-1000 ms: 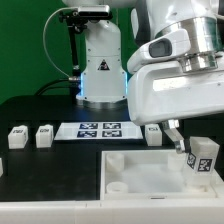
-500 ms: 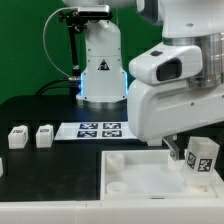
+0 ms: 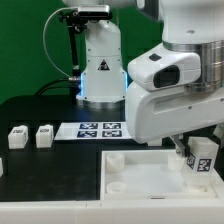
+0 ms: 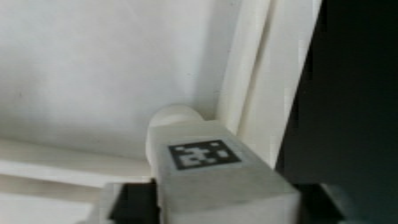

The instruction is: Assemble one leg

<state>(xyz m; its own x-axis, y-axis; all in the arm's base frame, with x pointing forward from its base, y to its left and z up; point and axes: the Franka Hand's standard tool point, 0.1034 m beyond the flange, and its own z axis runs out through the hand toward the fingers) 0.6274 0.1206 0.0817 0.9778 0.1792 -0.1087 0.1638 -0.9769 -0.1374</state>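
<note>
My gripper point(image 3: 197, 162) is shut on a leg point(image 3: 206, 150), a small white post with a black-and-white tag, and holds it upright over the wide white square piece point(image 3: 140, 185), at its near corner on the exterior view's right. In the wrist view the leg point(image 4: 210, 160) fills the space between the dark fingers point(image 4: 135, 205) of my gripper point(image 4: 217, 208). Its far end sits at a round corner socket point(image 4: 178, 113) of the white piece point(image 4: 107, 80). I cannot tell whether it touches the socket.
Two more legs point(image 3: 17, 138) point(image 3: 43, 135) stand on the black table at the exterior view's left. The marker board point(image 3: 100, 129) lies behind the white piece. The robot base point(image 3: 100, 70) stands at the back. My arm's big white body point(image 3: 170, 95) hides the table's right part.
My arm's body has swung down and toward the exterior view's left, now covering the leg that stood right of the marker board. The held leg stays over the same corner.
</note>
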